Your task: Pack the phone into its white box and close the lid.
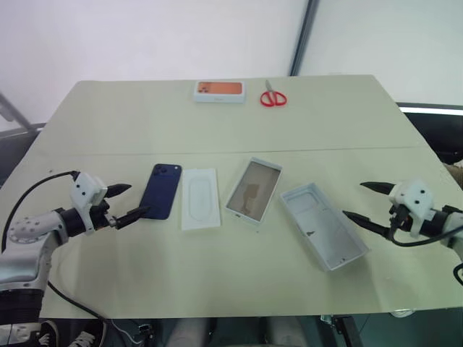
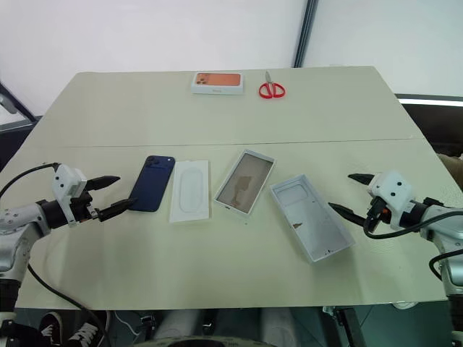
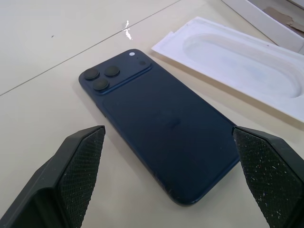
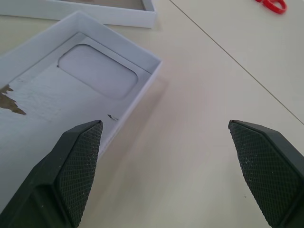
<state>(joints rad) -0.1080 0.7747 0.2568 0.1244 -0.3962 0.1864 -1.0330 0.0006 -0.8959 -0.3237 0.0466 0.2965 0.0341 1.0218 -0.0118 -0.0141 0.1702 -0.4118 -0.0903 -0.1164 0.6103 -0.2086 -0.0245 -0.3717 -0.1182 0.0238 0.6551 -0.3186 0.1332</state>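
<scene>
Head views: you see the phone face-down on the table beside the insert card, then the white box and the lid — both lying empty. Left wrist view: left gripper spread, unladen, just short of the phone. Right wrist view: right gripper spread beside the lid — holding nothing.
</scene>
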